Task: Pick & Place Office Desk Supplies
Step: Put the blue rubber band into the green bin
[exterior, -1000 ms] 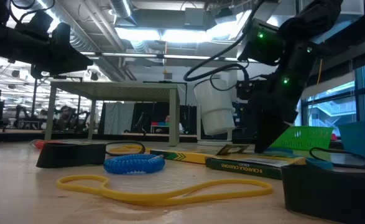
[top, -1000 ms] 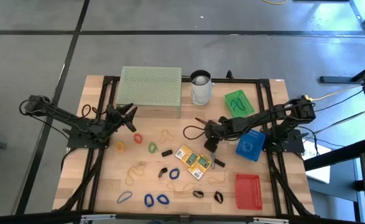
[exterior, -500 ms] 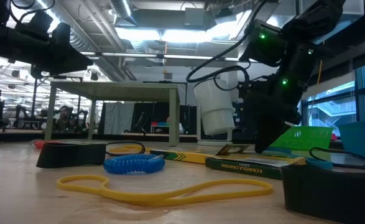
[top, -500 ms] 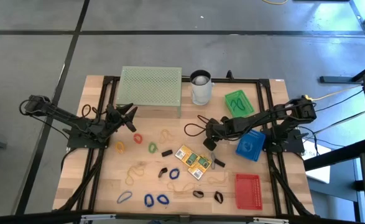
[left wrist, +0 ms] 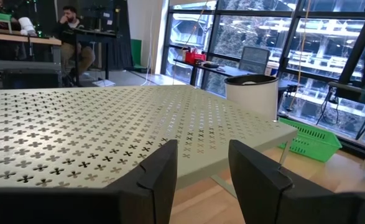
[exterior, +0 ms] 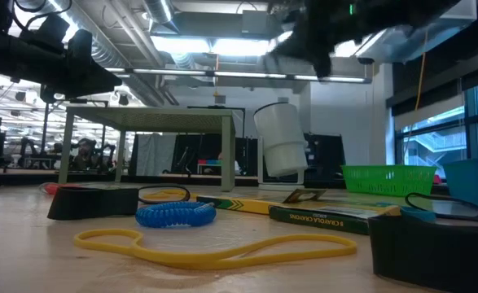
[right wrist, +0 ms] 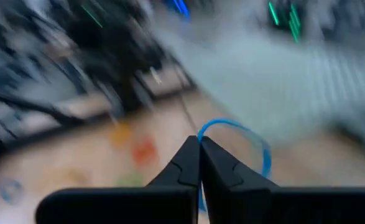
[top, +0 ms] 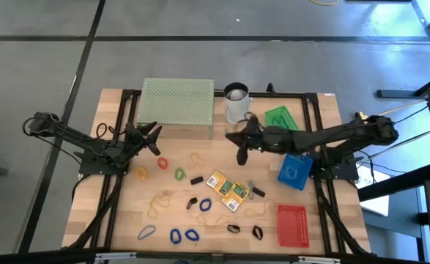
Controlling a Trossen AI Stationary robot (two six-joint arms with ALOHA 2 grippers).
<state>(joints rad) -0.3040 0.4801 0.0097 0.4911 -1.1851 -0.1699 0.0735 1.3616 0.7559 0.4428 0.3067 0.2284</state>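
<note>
From the low camera the closest stuff on the worktop (exterior: 27,260) is a yellow rubber band (exterior: 214,247) lying flat, then a blue coiled band (exterior: 175,214) just behind it, a black binder clip (exterior: 92,202) off to one side, and the yellow card packs (exterior: 328,213) further in. Overhead shows the rest of the supplies scattered over the wood: blue rubber bands (top: 183,236) at the near edge, the card packs (top: 228,189) in the middle, an orange band (top: 161,162) and a green band (top: 179,174) closer to the left arm. The right end effector (top: 242,156) is up off the worktop, just in front of the white cup (top: 236,103), and its wrist camera shows the fingers pinched completely together on a thin blue rubber band (right wrist: 241,146) that loops out just past the tips, so that band hangs in the air right at the end effector, above the wood. The left end effector (top: 154,141) is parked by the near edge of the pale green mesh stand (top: 176,107), fingers (left wrist: 160,177) apart with nothing between them. Beyond the stand there's a person (left wrist: 76,37) sitting in the room.
</note>
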